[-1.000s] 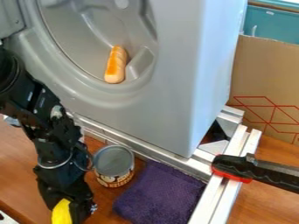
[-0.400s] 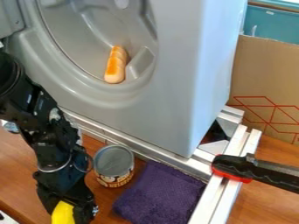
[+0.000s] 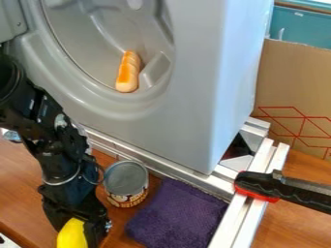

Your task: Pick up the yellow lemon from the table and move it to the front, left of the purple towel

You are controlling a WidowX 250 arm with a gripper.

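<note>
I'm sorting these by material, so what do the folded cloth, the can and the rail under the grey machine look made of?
Purple cloth: probably terry cotton or microfibre, given its nubby pile. Can: likely metal, with a dull grey, rimmed end. Rail: apparently aluminium, silvery with straight grooves.

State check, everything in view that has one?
Gripper: closed on yellow object
Yellow object: held, low in view
Can: standing on end
Purple towel: lying flat beside can
Bread roll: lying in grey housing's round recess
Grey housing: upright, recess uncovered
Clamp: across metal rail, tightness can't tell
</note>
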